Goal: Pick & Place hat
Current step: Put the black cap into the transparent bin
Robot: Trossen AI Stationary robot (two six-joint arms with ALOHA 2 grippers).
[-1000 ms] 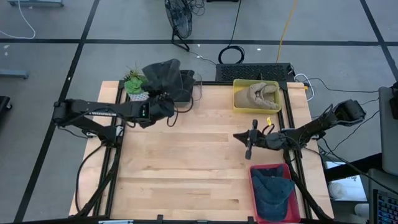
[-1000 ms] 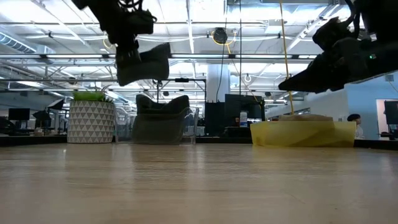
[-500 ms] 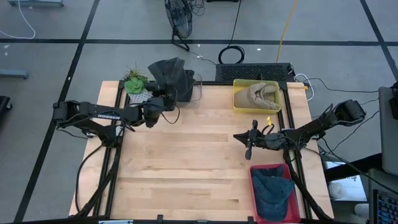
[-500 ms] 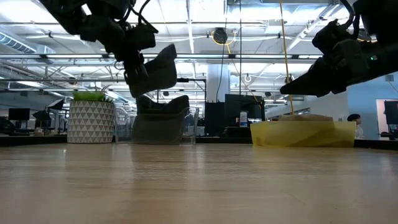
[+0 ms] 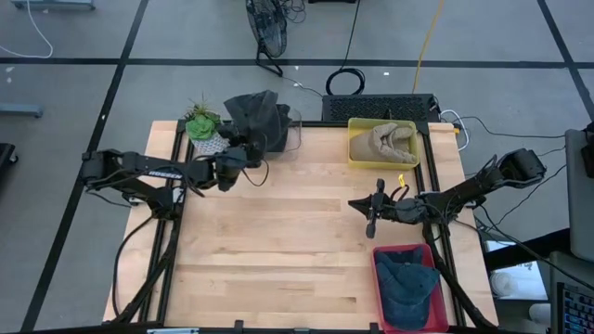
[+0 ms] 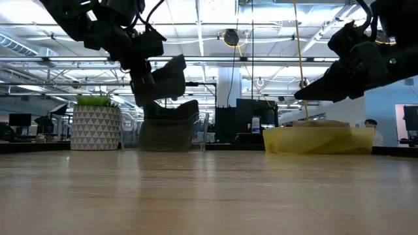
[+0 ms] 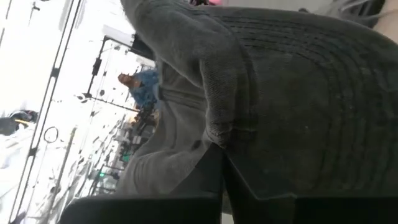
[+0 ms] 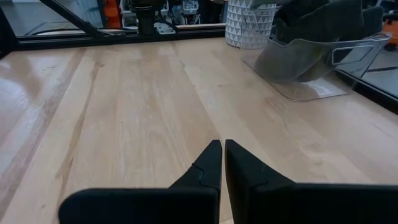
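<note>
A dark grey hat (image 5: pixel 258 119) is in my left gripper (image 5: pixel 241 154), which is shut on it near the table's far left corner. In the low view the hat (image 6: pixel 168 73) hangs in the air just above a clear bin (image 6: pixel 196 134) that has another dark hat (image 6: pixel 171 109) inside. The left wrist view is filled by the grey hat (image 7: pixel 292 93). My right gripper (image 5: pixel 358 204) is shut and holds nothing, hovering over the right half of the table (image 8: pixel 124 99). My left gripper pinches a fold of the hat's cloth (image 7: pixel 214 140) between its two fingers; one layer or several, I cannot tell. The fingers come from the table's left, slanting toward the far edge. The hat is lifted clear and tilted, above the clear bin.
A potted plant (image 5: pixel 201 127) stands just left of the clear bin. A yellow bin with a tan hat (image 5: pixel 382 141) sits at the far right, and a red bin with a blue hat (image 5: pixel 406 288) at the near right. Bare wood lies in the table's middle (image 5: pixel 278 241).
My left gripper has come down a little with the hat, over the clear bin, and has tipped; the hat sits tilted and slightly lower than a second ago. My right arm has kept still.
</note>
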